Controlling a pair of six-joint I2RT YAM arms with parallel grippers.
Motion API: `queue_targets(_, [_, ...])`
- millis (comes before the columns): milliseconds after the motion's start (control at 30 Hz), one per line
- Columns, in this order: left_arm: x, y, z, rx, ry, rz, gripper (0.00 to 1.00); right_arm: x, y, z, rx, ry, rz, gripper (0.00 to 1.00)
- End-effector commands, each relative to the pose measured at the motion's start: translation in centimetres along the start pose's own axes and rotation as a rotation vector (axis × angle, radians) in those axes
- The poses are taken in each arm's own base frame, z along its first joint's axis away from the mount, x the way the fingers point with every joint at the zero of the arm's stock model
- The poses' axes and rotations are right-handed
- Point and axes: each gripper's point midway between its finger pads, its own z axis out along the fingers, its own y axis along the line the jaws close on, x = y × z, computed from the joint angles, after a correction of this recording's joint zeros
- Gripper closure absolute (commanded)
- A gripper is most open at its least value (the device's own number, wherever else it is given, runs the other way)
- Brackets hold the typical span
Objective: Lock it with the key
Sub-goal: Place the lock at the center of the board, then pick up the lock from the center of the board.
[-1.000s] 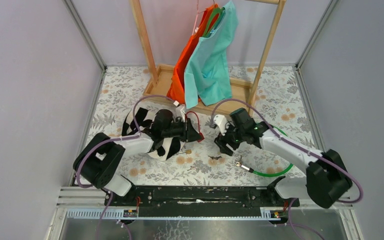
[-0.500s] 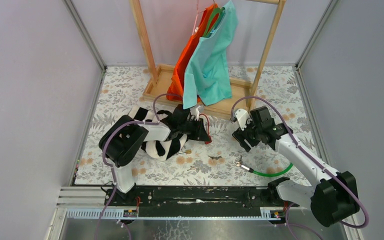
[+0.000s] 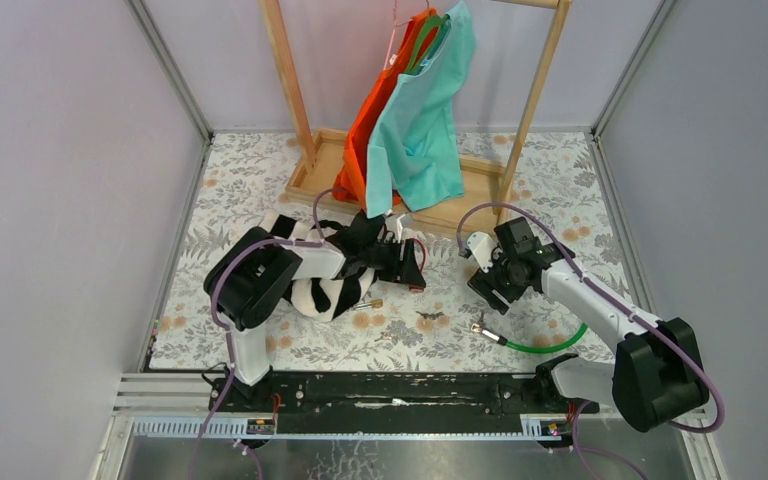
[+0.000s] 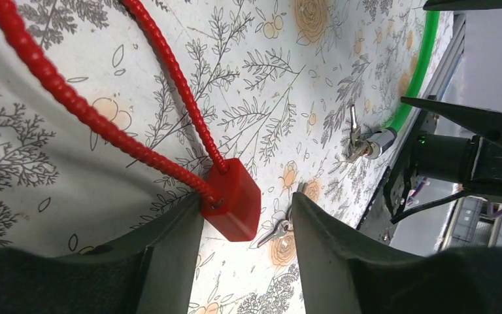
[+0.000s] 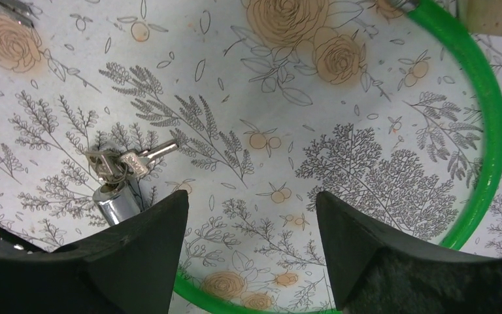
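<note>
Left gripper [image 4: 247, 201] is spread wide and holding nothing, with the red lock body [image 4: 233, 204] sitting right between its fingers and the red cable [image 4: 72, 98] trailing ahead. Right gripper [image 5: 250, 196] hovers agape and empty too (nothing pinched yet). The key bunch [image 5: 125, 160], stuck in the green cable lock [image 5: 490, 131], lies just off one fingertip. We judge this the reaching step. Next: clamp the body, then slide sideways onto those keys.

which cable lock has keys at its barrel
The green cable lock: keys sit at its metal barrel. The red lock, between the left gripper's fingers, shows none.
</note>
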Motion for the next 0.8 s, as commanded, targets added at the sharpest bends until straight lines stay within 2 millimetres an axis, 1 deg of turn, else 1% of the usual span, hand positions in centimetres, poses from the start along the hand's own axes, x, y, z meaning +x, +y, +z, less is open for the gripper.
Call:
queue_targets(0, [-0.7,-0.2,-0.4,-0.024,-0.007,0.076,0.38,-0.3,-0.2,-0.8,-0.021,0.011,-0.048,0.22])
queue_targets(100, [-0.8,-0.3,-1.1,-0.041,-0.024,0.107,0.28,0.4,0.4,-0.7,-0.051,0.034,-0.074,0.22])
queue_targets(133, [-0.7,-0.4,-1.4,-0.045,-0.032,0.118,0.24,0.7,0.8,-0.8,-0.078,0.042,-0.086,0.22])
queue_targets(167, [-0.8,-0.5,-1.7,-0.047,-0.042,0.133,0.18,1.0,1.6,-0.9,-0.122,0.047,-0.104,0.22])
queue_targets(200, [-0.8,-0.5,-2.0,-0.050,-0.048,0.149,0.15,1.3,2.5,-1.1,-0.171,0.048,-0.130,0.22])
queue_targets(267, [-0.7,-0.7,-2.5,-0.053,-0.059,0.183,0.11,1.8,3.9,-1.3,-0.247,0.039,-0.164,0.22])
queue_targets(367, [-0.7,-0.8,-3.0,-0.057,-0.072,0.217,0.09,2.2,6.1,-1.1,-0.361,0.011,-0.191,0.22])
queue_targets(433, [-0.8,-1.0,-3.3,-0.055,-0.084,0.238,0.09,2.2,7.0,-0.8,-0.414,0.001,-0.189,0.22])
queue_targets(500, [-1.0,-1.2,-3.6,-0.056,-0.100,0.262,0.09,2.5,7.4,-0.2,-0.431,0.008,-0.184,0.22])
queue_targets(600, [-1.3,-1.4,-4.1,-0.056,-0.118,0.303,0.09,3.5,7.6,1.1,-0.425,0.042,-0.196,0.26])
queue_targets(700, [-1.7,-2.0,-4.5,-0.048,-0.136,0.332,0.09,4.1,7.9,1.8,-0.421,0.052,-0.212,0.29])
queue_targets(767, [-1.8,-2.2,-4.6,-0.043,-0.139,0.343,0.09,3.8,7.8,2.2,-0.397,0.038,-0.208,0.33])
